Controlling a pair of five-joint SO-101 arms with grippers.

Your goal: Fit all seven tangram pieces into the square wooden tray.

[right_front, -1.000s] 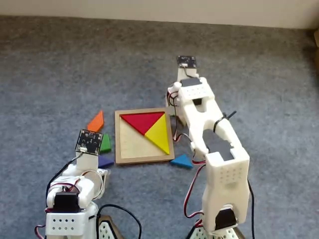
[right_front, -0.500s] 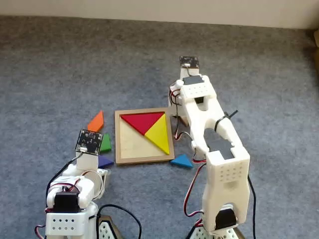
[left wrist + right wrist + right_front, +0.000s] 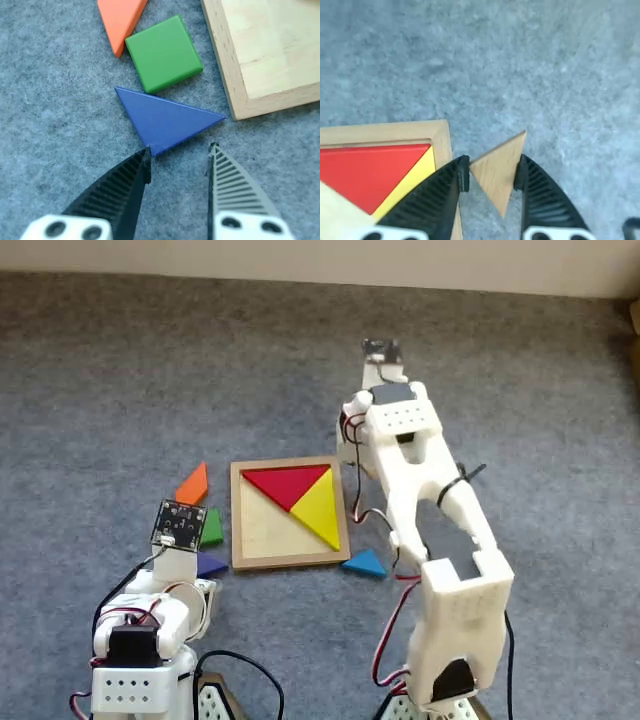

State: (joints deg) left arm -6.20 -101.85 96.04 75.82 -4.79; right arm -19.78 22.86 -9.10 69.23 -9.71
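Where grey, felt-like carpet (image 3: 120,370) covers the whole working surface, up to a pale strip of wall (image 3: 300,260) along the far edge, flat near the middle: the square wooden tray (image 3: 237,515). Seated in its far right half, a red triangle (image 3: 288,483) and a yellow triangle (image 3: 320,510), meeting edge to edge along a diagonal; bare pale wood in the rest of the recess.

Just outside the tray's left rim, on the carpet, three loose pieces close together: an orange parallelogram (image 3: 192,483) farthest back, then a green square (image 3: 211,527), then a dark blue triangle (image 3: 211,564) nearest the arm bases. Off the tray's near right corner, just beside the rim, a light blue triangle (image 3: 366,563), also flat on the carpet.

At the left gripper (image 3: 180,147), low over the carpet: jaws moderately apart, nothing between them, one fingertip just beside the nearest corner of the dark blue triangle.

At the right gripper (image 3: 492,167), beyond the tray's far right corner: jaws drawn in narrow on a plain wooden triangle (image 3: 499,167), a finger against each side. Cannot tell whether that piece touches the carpet.

Near the right arm's base, looping red and black cables (image 3: 385,630).
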